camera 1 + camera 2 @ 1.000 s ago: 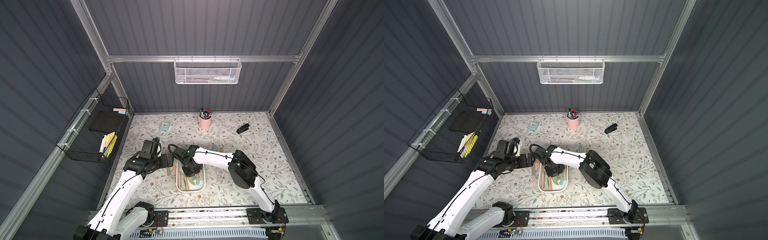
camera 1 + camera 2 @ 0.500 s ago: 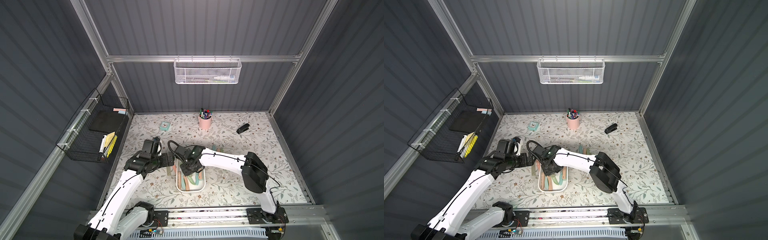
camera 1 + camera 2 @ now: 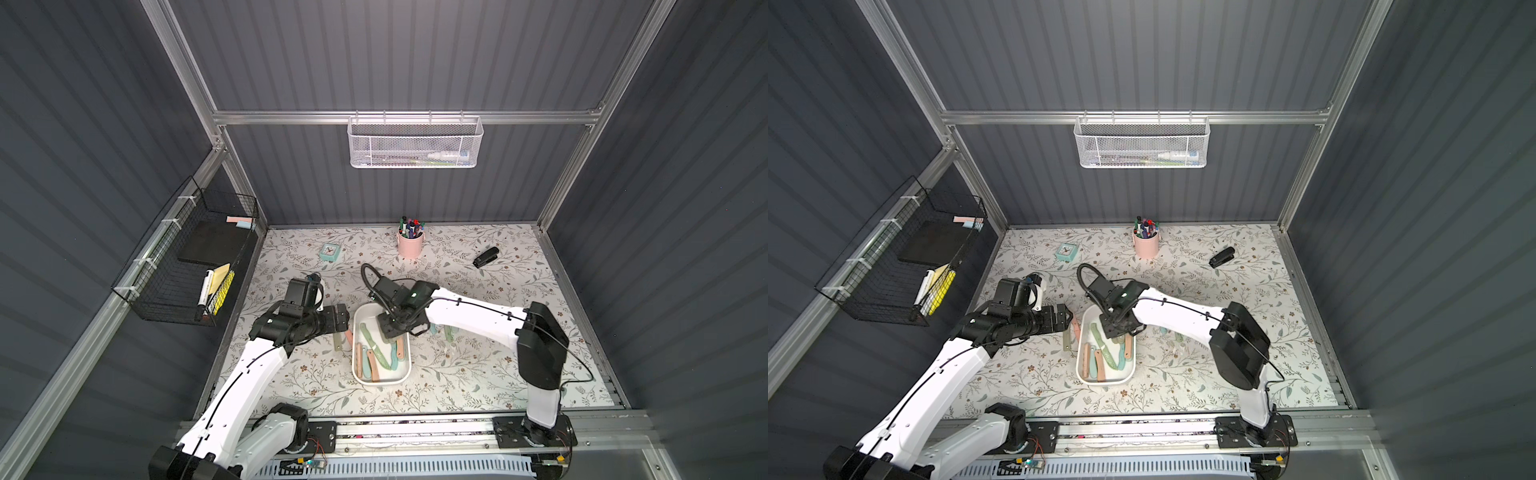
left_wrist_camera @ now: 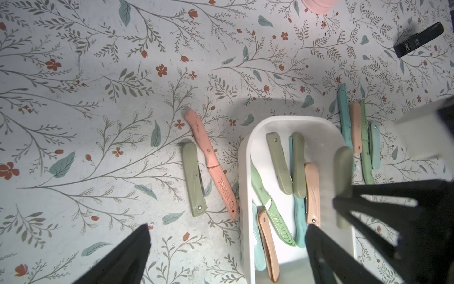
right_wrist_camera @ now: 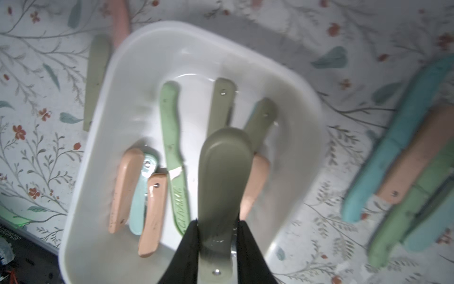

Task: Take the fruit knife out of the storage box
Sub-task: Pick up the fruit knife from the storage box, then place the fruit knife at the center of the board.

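The right jaws are clamped on an olive-green folding fruit knife (image 5: 222,186). Their two black fingers (image 5: 190,246) press its flanks close to the riveted end, so most of the handle sticks out past the fingertips. Directly beneath these jaws sits the white storage box (image 5: 303,137) on the floral desk (image 3: 478,365). The held knife hangs over the box's inside, raised above the knives on its floor and blurred in the right wrist view. Below and ahead of the right jaws, on that floor, lie a light green ceramic knife (image 5: 172,137), two more olive folders (image 5: 221,105) and several peach folded knives (image 5: 125,189). Off to one side of the right jaws, outside the box wall, a row of teal, peach and green knives (image 5: 398,157) lies packed together on the desk. The left jaws are spread wide and grasp nothing. One of their fingers (image 4: 122,255) hangs over bare desk, the other over the box's inside, with the box's long wall under the gap. Ahead of the left jaws, just outside that wall, a pink knife (image 4: 211,169) and an olive folded knife (image 4: 192,179) lie side by side on the desk.
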You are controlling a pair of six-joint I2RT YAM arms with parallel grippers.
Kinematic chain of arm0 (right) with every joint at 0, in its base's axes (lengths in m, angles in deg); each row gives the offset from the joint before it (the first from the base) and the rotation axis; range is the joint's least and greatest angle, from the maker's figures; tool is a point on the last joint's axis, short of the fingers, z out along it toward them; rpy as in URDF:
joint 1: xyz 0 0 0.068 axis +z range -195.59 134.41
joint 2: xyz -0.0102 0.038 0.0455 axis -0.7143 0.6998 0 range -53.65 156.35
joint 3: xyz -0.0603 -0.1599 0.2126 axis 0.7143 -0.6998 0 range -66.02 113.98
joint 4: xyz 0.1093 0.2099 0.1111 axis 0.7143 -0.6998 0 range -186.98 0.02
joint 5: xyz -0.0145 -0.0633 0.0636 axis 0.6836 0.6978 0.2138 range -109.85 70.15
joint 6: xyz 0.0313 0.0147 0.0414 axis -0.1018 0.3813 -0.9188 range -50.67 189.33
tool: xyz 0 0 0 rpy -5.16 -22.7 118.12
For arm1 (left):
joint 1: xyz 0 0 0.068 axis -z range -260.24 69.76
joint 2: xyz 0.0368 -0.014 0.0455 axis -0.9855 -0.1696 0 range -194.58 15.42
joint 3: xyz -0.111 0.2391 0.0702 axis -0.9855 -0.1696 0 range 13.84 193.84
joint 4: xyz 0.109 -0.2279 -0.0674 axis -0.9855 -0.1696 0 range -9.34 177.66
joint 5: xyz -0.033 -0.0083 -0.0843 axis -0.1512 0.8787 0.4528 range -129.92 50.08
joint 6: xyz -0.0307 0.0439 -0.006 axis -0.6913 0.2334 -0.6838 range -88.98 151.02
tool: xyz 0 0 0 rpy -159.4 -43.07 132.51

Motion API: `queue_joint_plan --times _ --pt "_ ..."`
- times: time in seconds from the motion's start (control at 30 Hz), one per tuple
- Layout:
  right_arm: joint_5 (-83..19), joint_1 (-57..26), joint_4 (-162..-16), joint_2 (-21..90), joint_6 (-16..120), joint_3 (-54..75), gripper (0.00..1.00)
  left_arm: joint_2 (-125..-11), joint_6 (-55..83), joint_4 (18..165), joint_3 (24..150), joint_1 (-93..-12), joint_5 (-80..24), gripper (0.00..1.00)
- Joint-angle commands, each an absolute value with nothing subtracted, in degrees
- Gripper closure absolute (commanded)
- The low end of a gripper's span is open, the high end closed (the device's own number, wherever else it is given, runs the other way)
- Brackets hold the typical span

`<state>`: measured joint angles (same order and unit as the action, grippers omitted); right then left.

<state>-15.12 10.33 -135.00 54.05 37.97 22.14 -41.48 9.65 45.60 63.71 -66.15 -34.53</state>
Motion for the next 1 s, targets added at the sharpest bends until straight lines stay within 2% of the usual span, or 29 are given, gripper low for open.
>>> queue_joint_plan --times 0.0,0.2,0.37,0.7,0.97 --pt "-14.5 4.1 -134.2 47.6 37.1 16.0 0.83 -41.6 9.6 44.9 63.7 -65.9 -33.8 0.01" --pt "-15.6 -8.2 -133.3 39.5 39.8 4.1 0.82 -42.0 9.6 45.4 63.7 -65.9 -33.3 0.00" --pt "-16.4 -15.0 -133.0 39.2 42.7 -0.9 0.82 -42.4 9.6 45.6 63.7 -65.9 -33.2 0.01" --pt "-15.2 -19.9 -134.2 49.2 48.4 0.9 0.83 -42.0 9.7 45.3 63.7 -65.9 -33.3 0.00" --pt "-20.3 -19.7 -133.3 54.2 51.0 3.6 0.84 -42.0 9.7 45.4 63.7 -65.9 -33.3 0.01"
